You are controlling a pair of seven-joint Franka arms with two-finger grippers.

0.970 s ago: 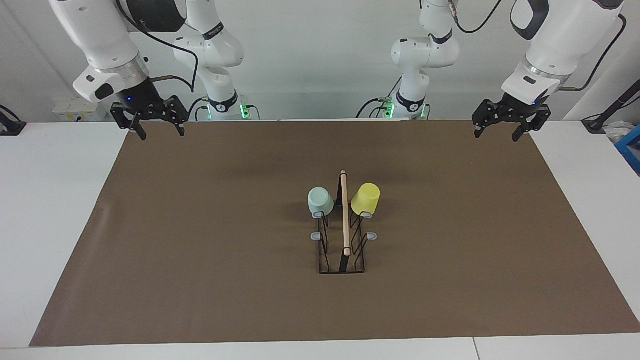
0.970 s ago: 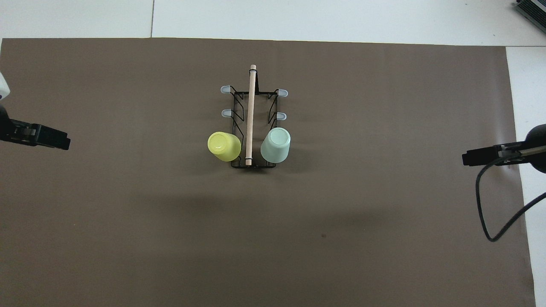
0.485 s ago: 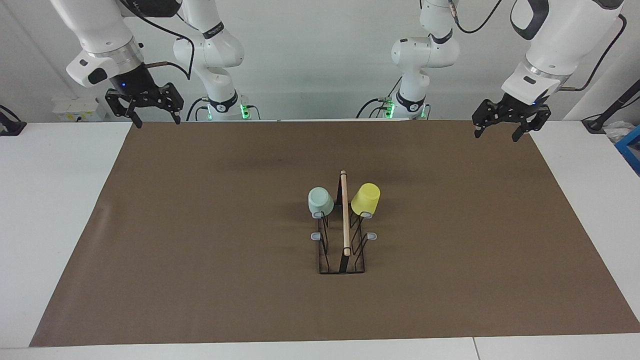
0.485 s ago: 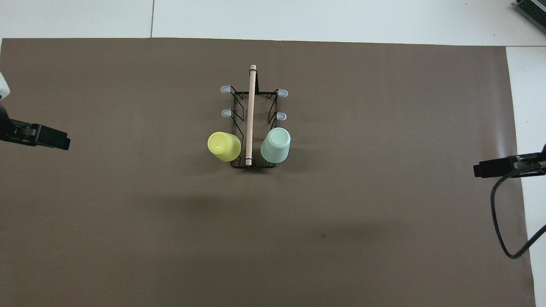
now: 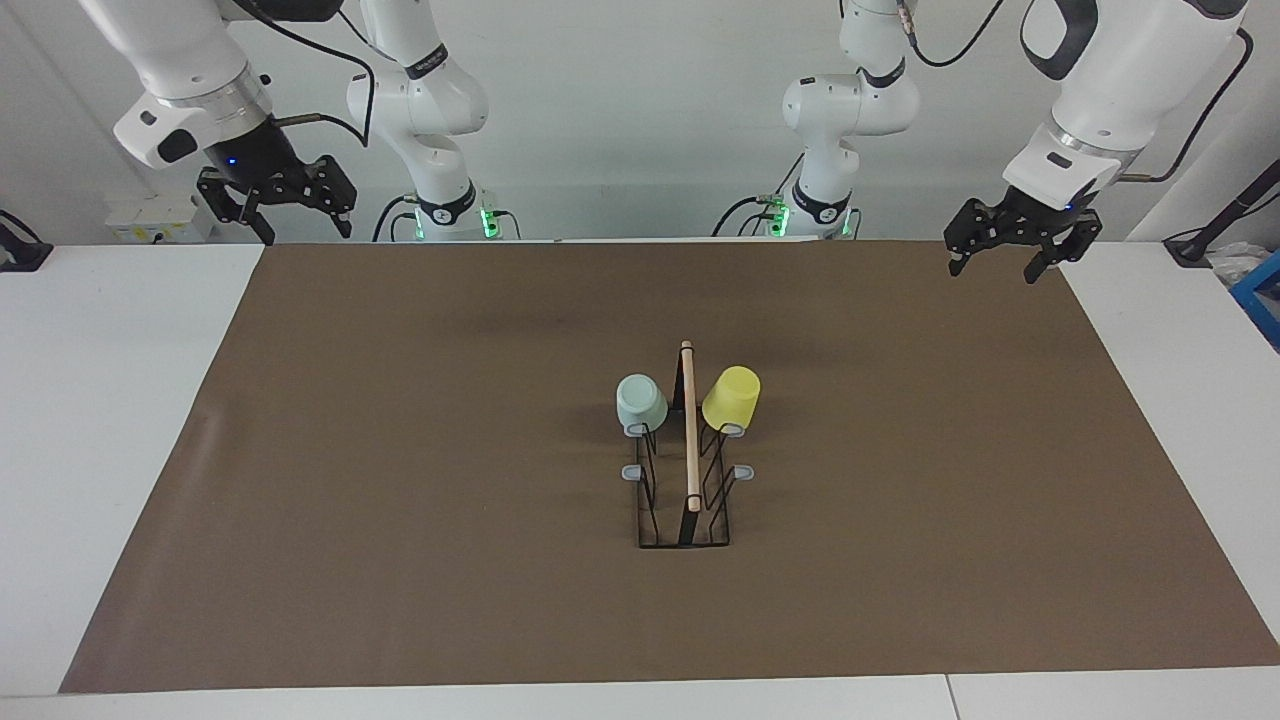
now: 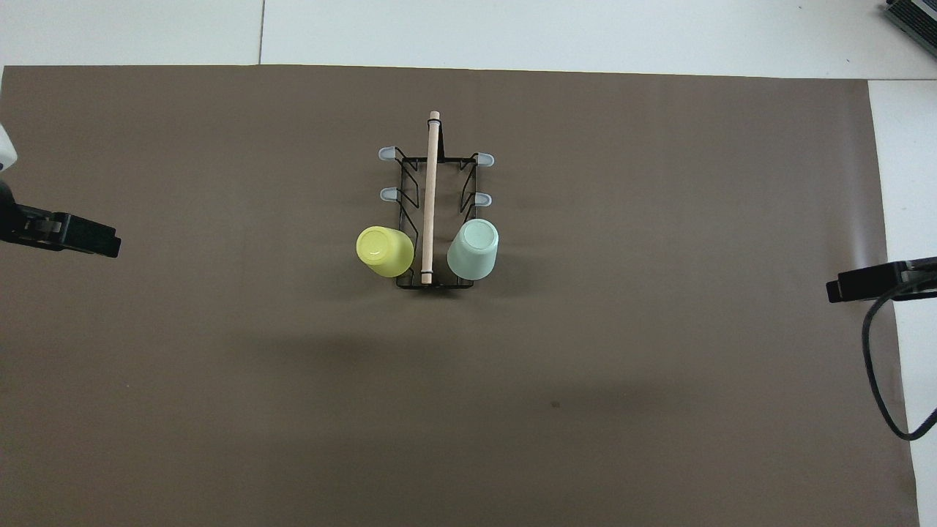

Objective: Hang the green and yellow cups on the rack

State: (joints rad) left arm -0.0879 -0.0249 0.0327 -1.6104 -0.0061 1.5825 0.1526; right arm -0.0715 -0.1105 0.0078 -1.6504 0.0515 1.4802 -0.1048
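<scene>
The black wire rack (image 5: 646, 508) (image 6: 408, 195) with a wooden rod handle stands mid-mat. The pale green cup (image 5: 641, 402) (image 6: 473, 249) and the yellow cup (image 5: 731, 398) (image 6: 384, 251) hang upside down on its two prongs nearest the robots, one on each side of the rod. My left gripper (image 5: 993, 272) (image 6: 95, 241) hovers open and holding nothing over the mat's corner at the left arm's end. Above the corner at the right arm's end, my right gripper (image 5: 305, 235) (image 6: 853, 285) is raised, open and holding nothing. Both are well away from the rack.
A brown mat (image 5: 400, 450) covers most of the white table (image 5: 110, 420). Several grey-tipped prongs (image 5: 631, 472) on the rack carry nothing. A black cable (image 6: 875, 366) loops down from the right arm. A blue box (image 5: 1262, 295) sits at the left arm's end.
The right gripper has risen and drawn back toward the right arm's end of the table. The left arm, the cups and the rack have not moved.
</scene>
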